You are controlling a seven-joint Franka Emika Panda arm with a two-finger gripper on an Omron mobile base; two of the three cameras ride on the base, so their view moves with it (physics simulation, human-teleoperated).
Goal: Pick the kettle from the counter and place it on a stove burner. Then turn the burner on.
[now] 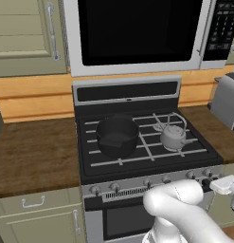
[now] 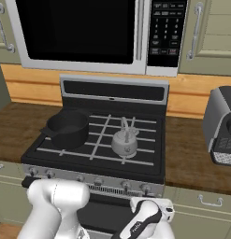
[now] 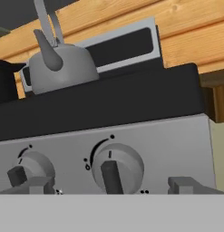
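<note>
The grey kettle (image 1: 174, 136) (image 2: 125, 143) (image 3: 61, 65) stands upright on the stove's front right burner, with its wire handle arched over it. My gripper (image 3: 112, 186) (image 1: 208, 182) is low in front of the stove's control panel, at its right end. It is open, its fingertips (image 3: 38, 185) spread wide to either side of a round knob (image 3: 115, 166) and apart from it. A second knob (image 3: 29, 168) sits to the left. The brown wood counter (image 1: 33, 152) (image 2: 194, 156) flanks the stove.
A black pot (image 1: 117, 135) (image 2: 66, 128) sits on the left burners. A grey coffee machine stands on the right counter. A microwave (image 1: 137, 33) hangs above the stove. Cabinet fronts with handles (image 1: 33, 203) lie below the counter.
</note>
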